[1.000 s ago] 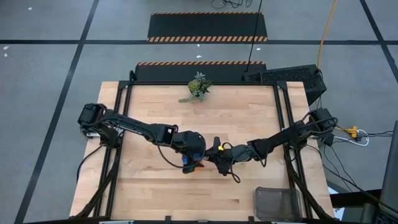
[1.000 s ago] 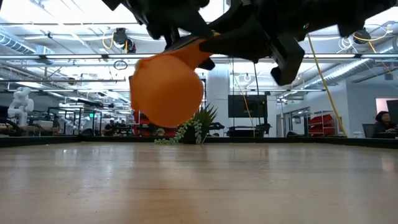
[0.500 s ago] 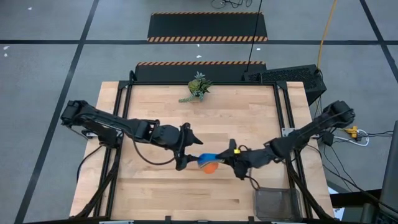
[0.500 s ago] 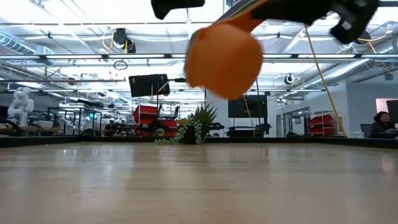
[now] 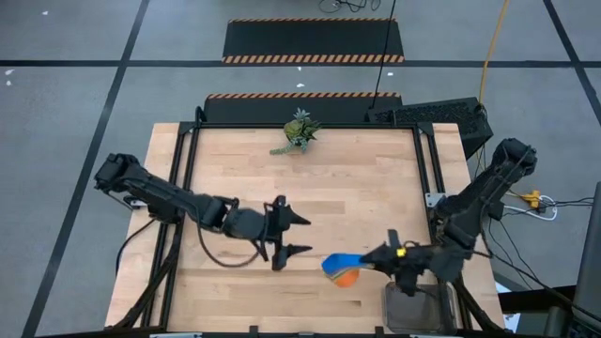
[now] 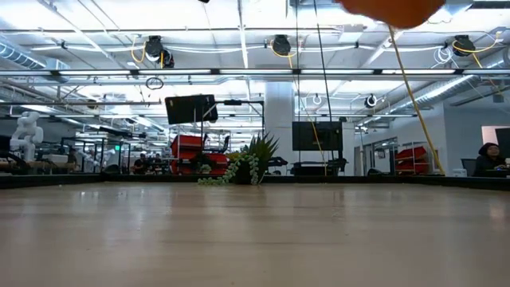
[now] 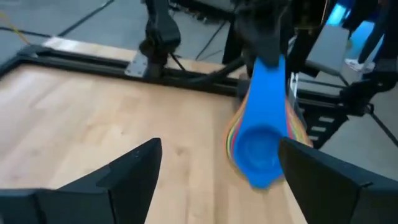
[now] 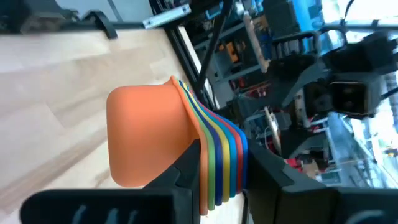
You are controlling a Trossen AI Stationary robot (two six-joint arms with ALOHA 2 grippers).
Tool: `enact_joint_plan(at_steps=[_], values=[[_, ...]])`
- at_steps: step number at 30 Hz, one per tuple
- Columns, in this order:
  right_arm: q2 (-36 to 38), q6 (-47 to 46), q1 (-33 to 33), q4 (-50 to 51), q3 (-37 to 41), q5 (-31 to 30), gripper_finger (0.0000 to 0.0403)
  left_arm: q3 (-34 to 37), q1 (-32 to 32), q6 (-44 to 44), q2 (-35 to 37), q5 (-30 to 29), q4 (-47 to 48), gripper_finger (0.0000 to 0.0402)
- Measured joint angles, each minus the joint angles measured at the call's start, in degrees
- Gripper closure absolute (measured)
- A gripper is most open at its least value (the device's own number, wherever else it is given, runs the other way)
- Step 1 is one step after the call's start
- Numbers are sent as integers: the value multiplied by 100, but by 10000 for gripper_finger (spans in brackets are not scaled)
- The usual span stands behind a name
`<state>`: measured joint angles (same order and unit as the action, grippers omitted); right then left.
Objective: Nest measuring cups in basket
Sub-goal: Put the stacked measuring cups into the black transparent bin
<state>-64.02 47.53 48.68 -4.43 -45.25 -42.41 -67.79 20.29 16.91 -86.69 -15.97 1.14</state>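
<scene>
The measuring cups [image 5: 341, 268] are nested in one stack, light blue bowl on top and orange bowl underneath, and hang in the air near the table's right near corner. My right gripper [image 5: 369, 262] is shut on their handles. The orange bowl's underside [image 6: 394, 7] shows at the low view's top edge. The dark wire-mesh basket [image 5: 406, 302] sits at the right near corner, partly under my right arm. My left gripper [image 5: 298, 236] is open, to the left of the cups and apart from them; its wrist view looks at the blue bowl [image 7: 258, 148]. My right gripper [image 8: 221, 180] pinches the stacked handles [image 8: 219, 155] between its two fingers, one finger [image 8: 183, 177] on the orange side and one on the light blue side. The fingers come level from the table's right. The stack is lifted clear, bowls pointing toward the table's left.
A small green plant sprig [image 5: 298, 132] lies at the table's far edge. Black frame rails [image 5: 430, 169] run along the table's left and right sides. Bare wood [image 5: 357, 188] stretches between the arms and the far edge.
My right gripper has carried the nested cups from the table's middle toward the right near corner, close to the basket; in the low view they have also risen. My left gripper, which was at the cups, has risen and stands open, apart from them.
</scene>
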Motion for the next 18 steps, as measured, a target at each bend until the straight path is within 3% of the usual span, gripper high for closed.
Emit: enact_joint_plan(at_steps=[8,13,18], values=[[2,124,1122,76,0,-1052,333,7,590,415,-759,-652,-1666,80],[15,181,1791,81,2,-1753,333,-111,829,180,-1339,-1233,-2890,80],[118,269,2287,78,2,-2004,333,-1054,920,79,-2058,-1587,-2498,80]])
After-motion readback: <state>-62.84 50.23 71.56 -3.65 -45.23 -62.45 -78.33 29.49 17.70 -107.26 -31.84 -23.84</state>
